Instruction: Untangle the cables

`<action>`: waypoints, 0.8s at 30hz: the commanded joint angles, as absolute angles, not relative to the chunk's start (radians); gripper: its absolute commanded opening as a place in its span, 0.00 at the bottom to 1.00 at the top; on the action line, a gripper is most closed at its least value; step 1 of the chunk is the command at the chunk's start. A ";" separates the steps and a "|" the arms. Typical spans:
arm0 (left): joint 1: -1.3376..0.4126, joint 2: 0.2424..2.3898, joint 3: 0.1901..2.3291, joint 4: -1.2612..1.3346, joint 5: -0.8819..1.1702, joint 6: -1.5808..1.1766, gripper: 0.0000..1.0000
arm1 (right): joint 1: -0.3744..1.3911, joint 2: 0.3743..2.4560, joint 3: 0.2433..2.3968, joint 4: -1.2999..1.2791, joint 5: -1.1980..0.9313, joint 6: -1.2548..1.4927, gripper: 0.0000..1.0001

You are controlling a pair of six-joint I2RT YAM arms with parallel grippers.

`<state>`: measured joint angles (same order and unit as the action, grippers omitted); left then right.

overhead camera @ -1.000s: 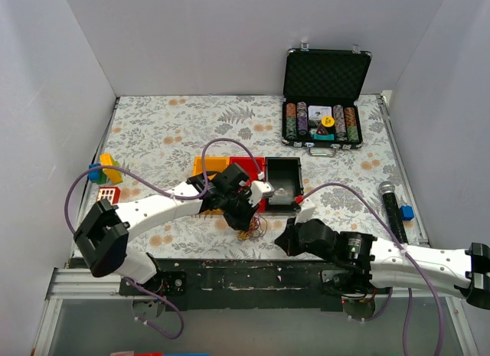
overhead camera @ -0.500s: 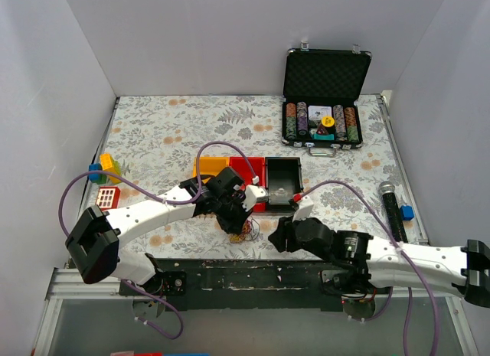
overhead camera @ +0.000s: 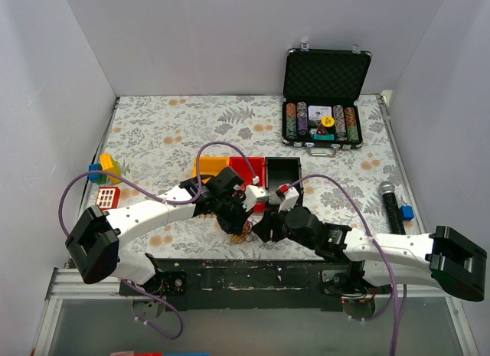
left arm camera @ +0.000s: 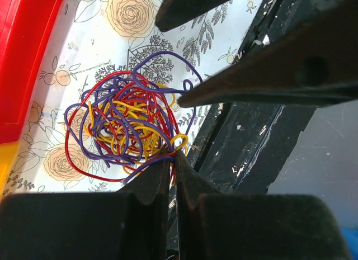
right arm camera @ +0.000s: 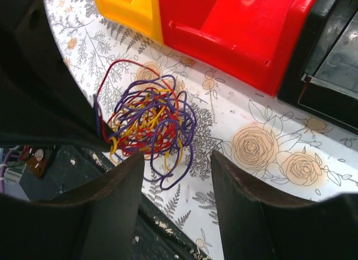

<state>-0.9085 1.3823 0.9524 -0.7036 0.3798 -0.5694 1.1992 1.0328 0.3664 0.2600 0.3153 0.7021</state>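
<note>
The cables (overhead camera: 246, 232) are a small tangle of thin yellow, red and purple wires lying on the floral cloth near the table's front edge, just before the red bin. My left gripper (overhead camera: 239, 224) is shut on the tangle's near edge; in the left wrist view its tips (left arm camera: 172, 155) pinch a few strands of the cables (left arm camera: 128, 126). My right gripper (overhead camera: 264, 224) is close on the right, open. In the right wrist view its fingertips (right arm camera: 176, 159) stand apart on either side of a purple loop of the cables (right arm camera: 151, 120), holding nothing.
A yellow bin (overhead camera: 208, 166), red bin (overhead camera: 246, 171) and black bin (overhead camera: 282, 184) sit right behind the tangle. An open poker-chip case (overhead camera: 321, 111) is at the back right, a microphone (overhead camera: 390, 207) at the right, toy blocks (overhead camera: 107, 168) at the left. A black rail (overhead camera: 253, 272) borders the front.
My right arm has swung left up to the tangle and its jaws have opened. The left gripper shifted slightly left with the cables, then held still.
</note>
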 commanded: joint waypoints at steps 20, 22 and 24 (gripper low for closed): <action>-0.913 1.318 0.937 -0.693 0.308 -0.574 0.02 | 1.147 0.777 0.310 0.120 0.316 0.765 0.01; -0.911 1.316 0.924 -0.692 0.282 -0.571 0.03 | 1.147 0.701 0.328 0.031 0.354 0.762 0.01; -0.911 1.316 0.913 -0.692 0.262 -0.571 0.04 | 1.147 0.640 0.351 -0.050 0.380 0.759 0.01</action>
